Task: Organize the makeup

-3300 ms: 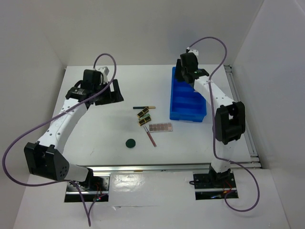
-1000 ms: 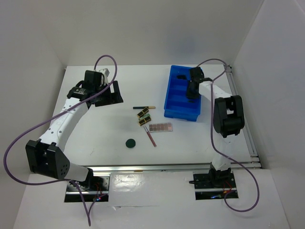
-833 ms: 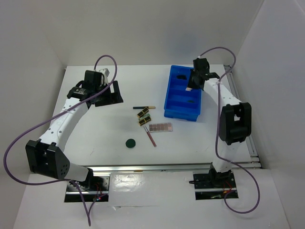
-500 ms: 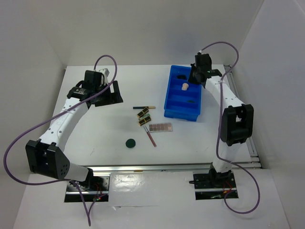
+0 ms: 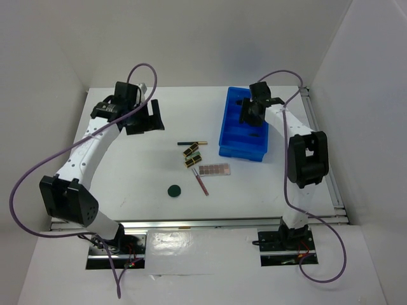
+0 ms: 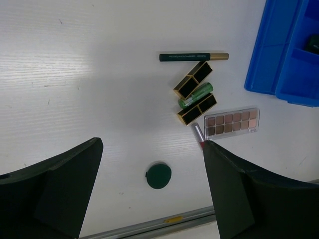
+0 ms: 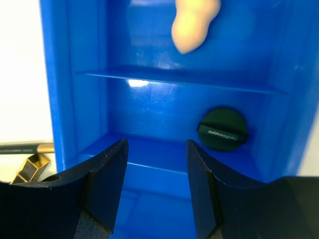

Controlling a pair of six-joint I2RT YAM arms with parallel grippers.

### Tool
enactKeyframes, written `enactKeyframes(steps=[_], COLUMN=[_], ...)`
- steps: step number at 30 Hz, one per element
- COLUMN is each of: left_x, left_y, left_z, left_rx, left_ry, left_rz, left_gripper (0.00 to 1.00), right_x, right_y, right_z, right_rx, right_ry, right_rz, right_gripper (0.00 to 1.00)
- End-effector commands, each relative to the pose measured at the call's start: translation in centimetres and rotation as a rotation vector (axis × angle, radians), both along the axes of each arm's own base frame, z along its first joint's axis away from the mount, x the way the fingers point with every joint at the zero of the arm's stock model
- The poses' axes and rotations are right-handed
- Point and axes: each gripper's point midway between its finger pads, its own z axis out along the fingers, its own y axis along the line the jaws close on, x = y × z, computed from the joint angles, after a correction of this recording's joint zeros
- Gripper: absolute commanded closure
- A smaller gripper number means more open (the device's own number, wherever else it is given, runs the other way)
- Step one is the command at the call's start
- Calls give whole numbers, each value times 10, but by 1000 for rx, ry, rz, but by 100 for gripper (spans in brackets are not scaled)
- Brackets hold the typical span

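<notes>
On the white table lie a black-gold pencil [image 5: 192,143] [image 6: 193,57], two black-gold lipstick tubes [image 5: 191,154] [image 6: 193,79], a green tube [image 6: 196,95], a brown-pink palette strip [image 5: 214,169] [image 6: 232,121], a pink stick [image 5: 201,181] [image 6: 198,133] and a dark-green disc [image 5: 174,190] [image 6: 159,176]. The beige egg sponge [image 7: 195,22] and a second dark-green disc [image 7: 223,129] lie in neighbouring compartments of the blue bin [image 5: 245,147] [image 7: 55,74]. My right gripper [image 5: 249,112] [image 7: 157,149] is open and empty above the bin. My left gripper [image 5: 144,118] [image 6: 152,144] is open and empty, high at the table's back left. The black compact is partly hidden.
The blue bin [image 6: 279,59] stands at the back right, its left wall close to the pencil's gold end. White walls enclose the table. A metal rail [image 5: 191,223] runs along the front edge. The right arm [image 5: 299,136] passes beside the bin's right side.
My right gripper let go of the egg sponge into the bin, moved down, and now hovers open over the bin's middle. My left gripper shifted slightly toward the back.
</notes>
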Motion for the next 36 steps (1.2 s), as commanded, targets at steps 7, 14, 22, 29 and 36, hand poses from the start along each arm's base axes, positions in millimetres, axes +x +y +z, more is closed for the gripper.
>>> enactKeyframes(steps=[7, 14, 22, 29, 36], left_x=[-13, -18, -18, -18, -16], left_y=[-3, 10, 13, 19, 20], left_z=[18, -2, -7, -2, 1], left_rx=[-40, 22, 41, 69, 74], left_ry=[65, 118, 132, 116, 105], left_rz=[15, 65, 76, 88, 94], left_gripper=[4, 4, 4, 4, 4], right_x=[9, 10, -9, -11, -2], right_y=[11, 2, -10, -12, -12], right_z=[-25, -67, -105, -104, -68], right_rx=[13, -59, -143, -157, -170], right_ry=[90, 191, 258, 257, 185], right_rz=[-68, -83, -97, -94, -97], right_gripper=[32, 16, 24, 71, 100])
